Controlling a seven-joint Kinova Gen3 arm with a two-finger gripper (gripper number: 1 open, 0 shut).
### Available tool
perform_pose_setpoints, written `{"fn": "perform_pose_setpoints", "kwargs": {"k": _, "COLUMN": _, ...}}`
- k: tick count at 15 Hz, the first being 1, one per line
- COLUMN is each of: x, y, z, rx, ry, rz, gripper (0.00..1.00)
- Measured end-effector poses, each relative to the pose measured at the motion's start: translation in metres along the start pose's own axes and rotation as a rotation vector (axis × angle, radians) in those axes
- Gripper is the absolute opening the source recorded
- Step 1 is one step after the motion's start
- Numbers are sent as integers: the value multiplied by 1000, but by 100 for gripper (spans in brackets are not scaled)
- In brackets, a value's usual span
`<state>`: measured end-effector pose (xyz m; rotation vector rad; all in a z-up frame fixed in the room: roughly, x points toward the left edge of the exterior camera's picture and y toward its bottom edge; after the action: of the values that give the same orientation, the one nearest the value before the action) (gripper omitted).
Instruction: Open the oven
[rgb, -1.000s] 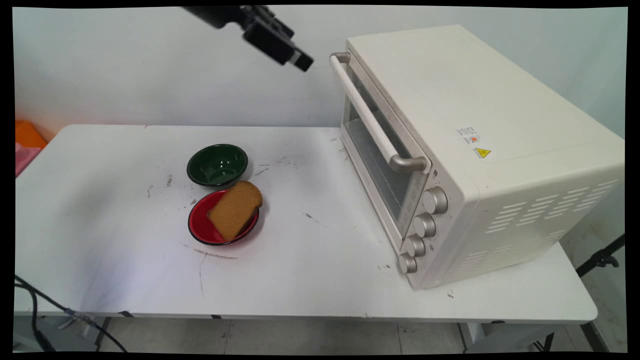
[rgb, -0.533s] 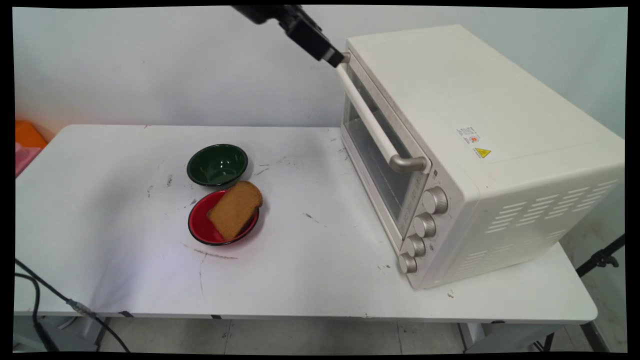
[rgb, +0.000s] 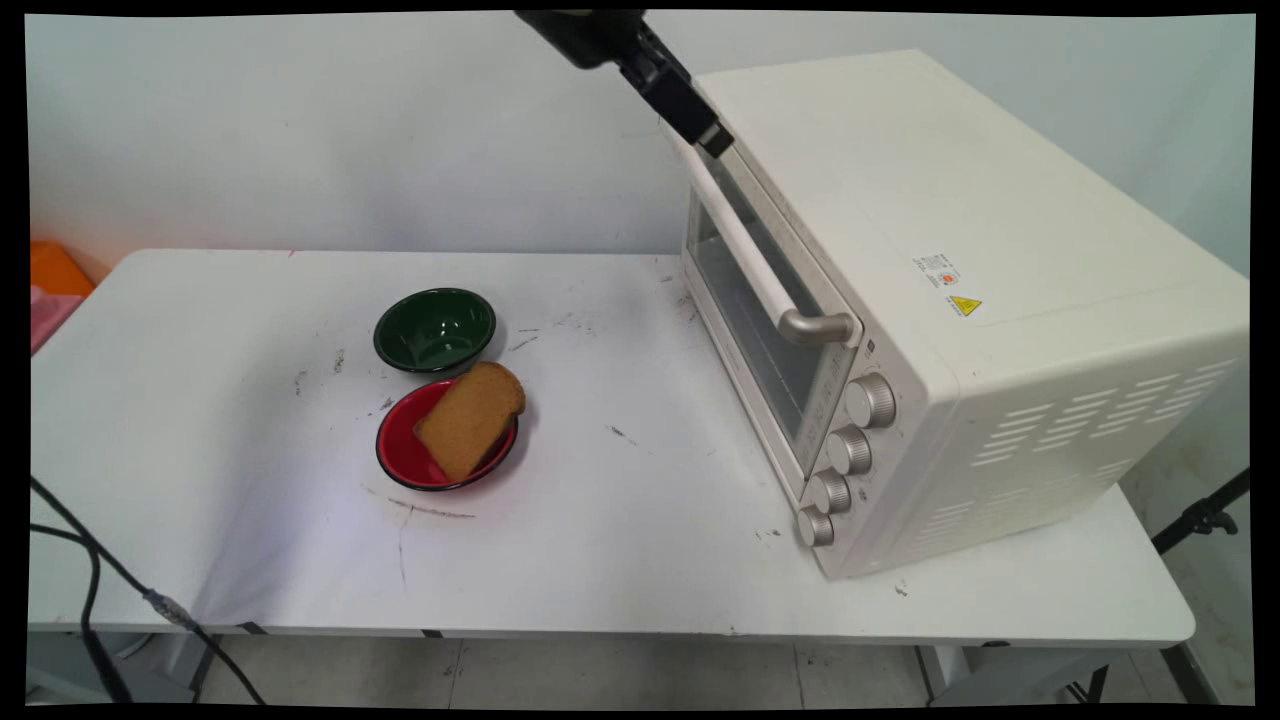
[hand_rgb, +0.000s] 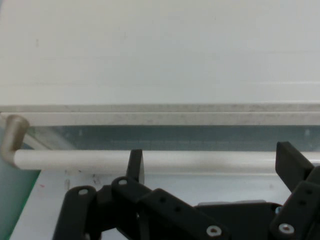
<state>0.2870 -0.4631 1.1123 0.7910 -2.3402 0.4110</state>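
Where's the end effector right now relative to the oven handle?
In the main view the end effector is at the far, upper end of the toaster oven's door handle; the hand view shows its open fingers in front of the bar.

The robot's hand (rgb: 712, 137) is matte black with a light grey patch near the end, an angular block narrowing toward a squared tip. Seen close, its linkage is built of flat black bars joined by small silver screws, ending in two blunt, slab-like black fingers (hand_rgb: 136, 165). Black cables (rgb: 95, 590) hang nearby.
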Motion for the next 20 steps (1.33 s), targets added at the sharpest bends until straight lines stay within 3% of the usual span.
{"fn": "perform_pose_setpoints", "kwargs": {"k": 9, "x": 10, "y": 0, "z": 38, "rx": -22, "ry": -50, "rz": 23, "gripper": 100}}
{"fn": "perform_pose_setpoints", "kwargs": {"k": 10, "x": 11, "y": 1, "z": 42, "rx": -25, "ry": -55, "rz": 26, "gripper": 0}}
{"fn": "perform_pose_setpoints", "kwargs": {"k": 20, "x": 14, "y": 2, "z": 63, "rx": -31, "ry": -73, "rz": 35, "gripper": 0}}
